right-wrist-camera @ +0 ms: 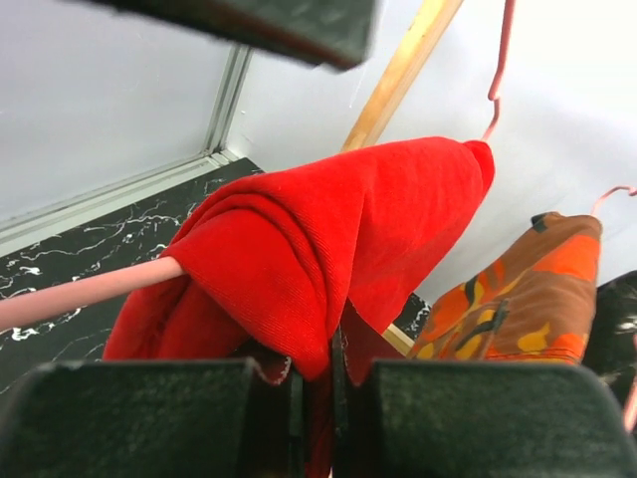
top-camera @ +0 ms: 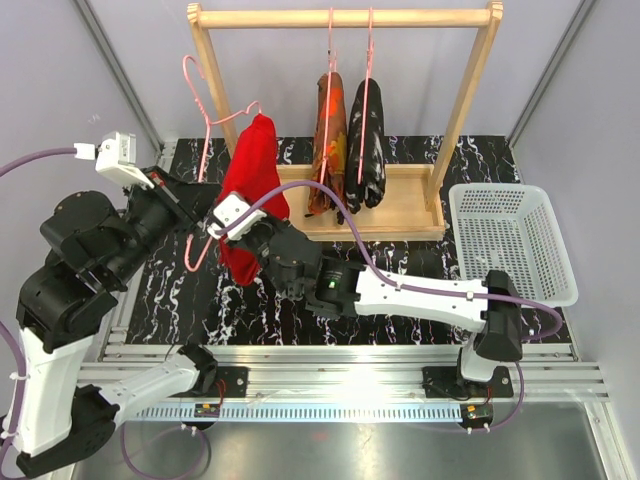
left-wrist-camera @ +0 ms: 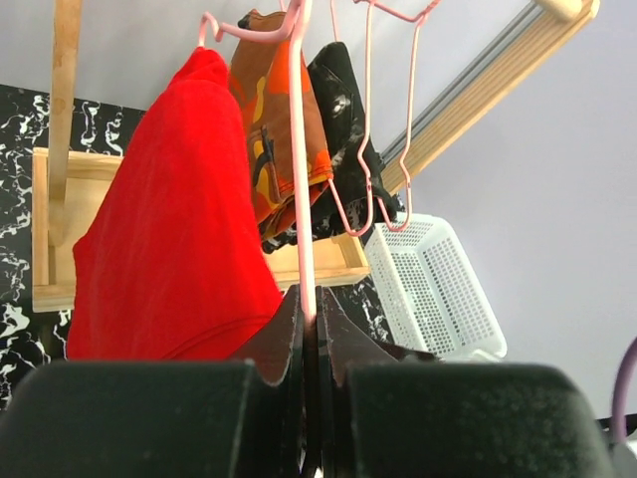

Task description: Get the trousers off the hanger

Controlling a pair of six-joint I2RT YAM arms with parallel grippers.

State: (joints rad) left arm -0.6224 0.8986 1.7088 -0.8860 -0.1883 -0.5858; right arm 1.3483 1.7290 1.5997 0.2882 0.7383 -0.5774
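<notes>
Sliding the plain red folded cloth trousers off the thin pink wire hanger is being taken as the step in hand. Nearest, the left gripper is being shown pressed together on the hanger's wire. Just to its right, the right gripper is being shown pinching a fold at the left side of the red cloth. The red pair is being carried draped over the hanger bar, above the black white-veined table top, left of and nearer than the rack, and apparently off its rail.

For a clean removal, the hanger is best being held steady by the left arm while the cloth is being drawn by the right arm along the bar towards its free end, not straight down. A downward pull is being judged likely to tighten the fold on the wire or twist the hanger in the pinch. Only one thin fold is being gripped, so a slow, even draw is being advised, lest the soft cloth slip out.

Farther back, the orange-red-black camouflage trousers and the black white-speckled trousers are hanging on the light wooden rack. To the right, a white plastic mesh basket is standing well apart.
</notes>
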